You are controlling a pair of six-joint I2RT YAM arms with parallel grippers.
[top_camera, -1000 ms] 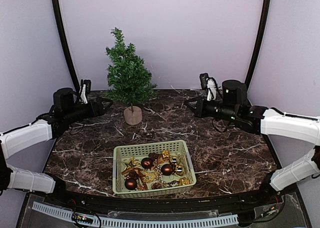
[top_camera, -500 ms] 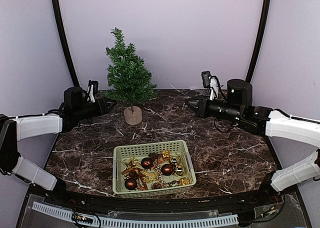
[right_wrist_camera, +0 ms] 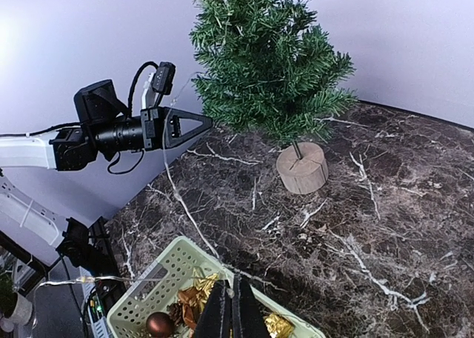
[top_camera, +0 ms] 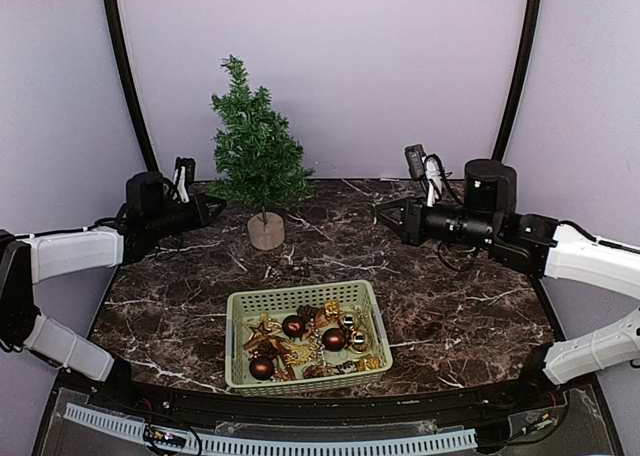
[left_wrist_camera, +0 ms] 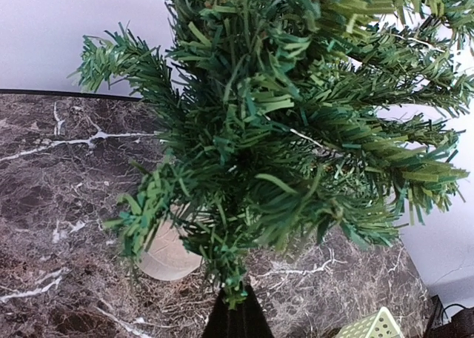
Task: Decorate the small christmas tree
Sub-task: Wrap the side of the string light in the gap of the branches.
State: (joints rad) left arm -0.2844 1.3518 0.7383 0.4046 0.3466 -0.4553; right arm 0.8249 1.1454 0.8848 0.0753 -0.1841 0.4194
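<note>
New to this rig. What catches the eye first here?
The small christmas tree, undecorated, stands at the back of the dark marble table. Near the front sits a pale green basket of brown baubles and gold trinkets. Both arms aim inward at the tree: left gripper shut at its lower branches, right gripper shut, farther off.

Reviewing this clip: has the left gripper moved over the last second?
Yes. The left gripper has shifted right in the top view, toward the small christmas tree, which has stayed put, and its jaws have shut by the lowest branches.
</note>
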